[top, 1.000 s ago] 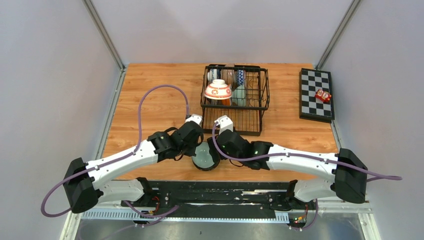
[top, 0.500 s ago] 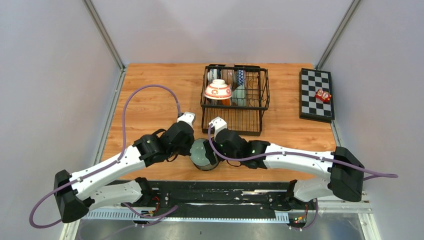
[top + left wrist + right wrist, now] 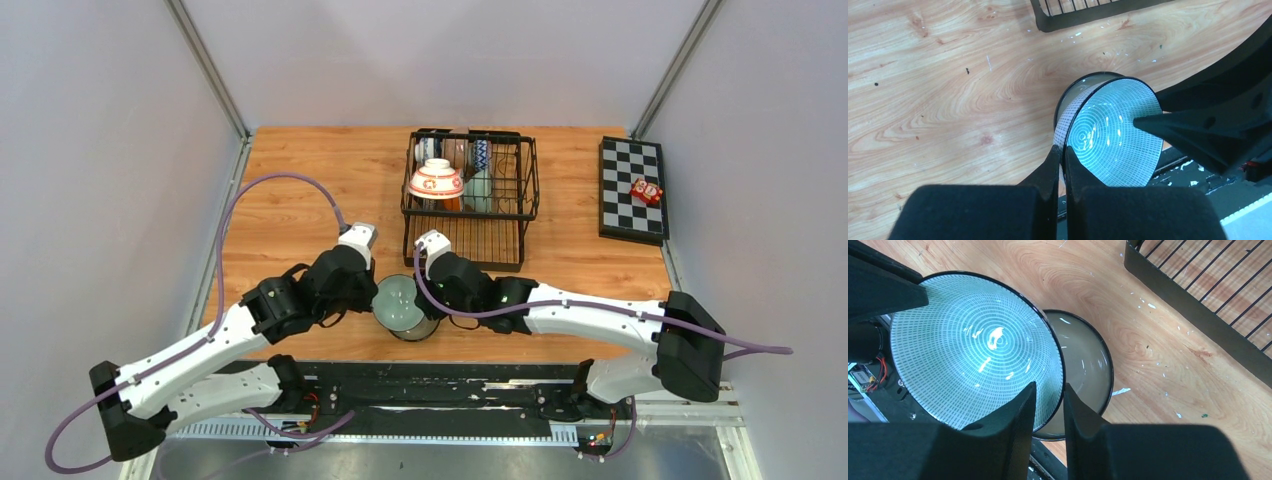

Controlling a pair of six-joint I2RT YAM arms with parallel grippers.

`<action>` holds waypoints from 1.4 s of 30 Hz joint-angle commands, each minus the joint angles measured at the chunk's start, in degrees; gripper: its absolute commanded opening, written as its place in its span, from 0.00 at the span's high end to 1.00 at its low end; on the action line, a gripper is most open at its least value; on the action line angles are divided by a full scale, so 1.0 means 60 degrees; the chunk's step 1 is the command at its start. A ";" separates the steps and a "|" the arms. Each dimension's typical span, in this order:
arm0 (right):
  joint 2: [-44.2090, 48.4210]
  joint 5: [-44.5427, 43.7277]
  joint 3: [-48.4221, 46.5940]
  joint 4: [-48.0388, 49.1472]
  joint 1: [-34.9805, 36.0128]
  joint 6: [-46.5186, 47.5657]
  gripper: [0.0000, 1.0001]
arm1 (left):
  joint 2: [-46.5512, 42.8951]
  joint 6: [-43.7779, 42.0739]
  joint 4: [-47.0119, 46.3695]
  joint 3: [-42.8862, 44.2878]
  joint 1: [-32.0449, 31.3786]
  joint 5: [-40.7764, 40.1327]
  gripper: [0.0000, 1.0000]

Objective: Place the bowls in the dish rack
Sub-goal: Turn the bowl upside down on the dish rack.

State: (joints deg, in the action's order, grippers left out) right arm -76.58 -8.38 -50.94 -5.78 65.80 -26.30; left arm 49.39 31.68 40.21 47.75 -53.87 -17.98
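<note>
A pale green bowl (image 3: 400,303) with fine dash rings hangs tilted over a second, dark-rimmed beige bowl (image 3: 1083,365) that rests on the table. My left gripper (image 3: 1062,148) is shut on the green bowl's (image 3: 1113,140) left rim. My right gripper (image 3: 1049,386) straddles the opposite rim of that bowl (image 3: 973,345), one finger inside and one outside. Its jaws are narrow, with a gap still showing. The dish rack (image 3: 405,210) stands behind, holding a red-patterned bowl (image 3: 436,180) and several others.
A checkered board (image 3: 630,215) with a small red toy (image 3: 646,191) lies at the far right. The rack's front tray edge (image 3: 1188,295) is close beyond the two bowls. The table's near edge and the black base rail sit just in front of the bowls.
Both arms shifted left, and the green bowl was raised and tipped off the lower bowl. The right gripper's jaws closed in from wide around its rim. The left grip is unchanged.
</note>
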 commanded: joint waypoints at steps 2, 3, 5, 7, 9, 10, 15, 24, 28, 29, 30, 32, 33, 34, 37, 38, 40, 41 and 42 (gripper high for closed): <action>0.0088 0.0219 0.0022 0.0440 -0.0048 -0.0220 0.80 | -0.0532 0.0262 -0.0995 -0.0282 -0.0090 0.0643 1.00; 0.0102 0.0204 0.0023 0.0433 -0.0049 -0.0220 0.86 | -0.0616 0.0270 -0.1024 -0.0315 -0.0090 0.0682 1.00; 0.0173 0.0125 0.0044 0.0423 -0.0050 -0.0234 0.97 | -0.0718 0.0299 -0.1015 -0.0339 -0.0090 0.0732 1.00; 0.0288 -0.0009 0.0077 0.0403 -0.0045 -0.0244 0.97 | -0.0794 0.0324 -0.0968 -0.0341 -0.0090 0.0753 1.00; 0.0433 -0.0170 0.0084 0.0318 -0.0050 -0.0224 0.97 | -0.0789 0.0330 -0.0813 -0.0330 -0.0090 0.0686 1.00; 0.0497 -0.0291 0.0074 0.0236 -0.0048 -0.0217 0.97 | -0.0790 0.0328 -0.0756 -0.0326 -0.0082 0.0649 1.00; 0.0740 -0.0783 -0.0012 -0.0036 -0.0039 -0.0028 0.97 | -0.0441 0.0381 -0.0316 -0.0243 -0.0090 0.0493 0.86; 0.0882 -0.1142 -0.0395 -0.0529 -0.0039 0.0150 0.97 | 0.0121 0.0467 -0.0076 -0.0318 -0.0090 0.0375 0.64; 0.0851 -0.1292 -0.0620 -0.0727 -0.0041 0.0162 0.97 | 0.0320 0.0493 -0.0251 -0.0409 -0.0090 0.0414 0.61; 0.0820 -0.1305 -0.0695 -0.0768 -0.0039 0.0170 0.97 | 0.0418 0.0501 -0.0292 -0.0410 -0.0090 0.0462 0.61; 0.0800 -0.1312 -0.0776 -0.0818 -0.0032 0.0175 0.97 | 0.0493 0.0509 -0.0378 -0.0413 -0.0090 0.0506 0.61; 0.0736 -0.1328 -0.0905 -0.0894 -0.0050 0.0156 0.97 | 0.0624 0.0534 -0.0531 -0.0441 -0.0090 0.0566 0.61; 0.0716 -0.1339 -0.0978 -0.0937 -0.0040 0.0162 0.97 | 0.0671 0.0542 -0.0610 -0.0441 -0.0090 0.0598 0.61; 0.0664 -0.1362 -0.1040 -0.0975 -0.0039 0.0152 0.97 | 0.0700 0.0536 -0.0664 -0.0443 -0.0086 0.0607 0.61; 0.0620 -0.1393 -0.1156 -0.1048 -0.0032 0.0119 0.97 | 0.0799 0.0532 -0.0772 -0.0470 -0.0090 0.0634 0.65; 0.0610 -0.1398 -0.1159 -0.1049 -0.0025 0.0108 0.97 | 0.0843 0.0529 -0.0811 -0.0496 -0.0086 0.0685 0.67; 0.0570 -0.1423 -0.1236 -0.1091 -0.0028 0.0095 0.97 | 0.0859 0.0568 -0.0833 -0.0550 -0.0088 0.0686 0.75; 0.0543 -0.1451 -0.1261 -0.1117 -0.0025 0.0100 0.97 | 0.0819 0.0592 -0.0853 -0.0583 -0.0089 0.0689 0.79; 0.0522 -0.1466 -0.1282 -0.1153 -0.0035 0.0102 0.97 | 0.0770 0.0623 -0.0893 -0.0622 -0.0090 0.0696 0.83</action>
State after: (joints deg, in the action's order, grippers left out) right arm -73.30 -15.64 -55.88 -12.38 65.21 -25.45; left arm 54.33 34.96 36.47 45.17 -53.91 -14.33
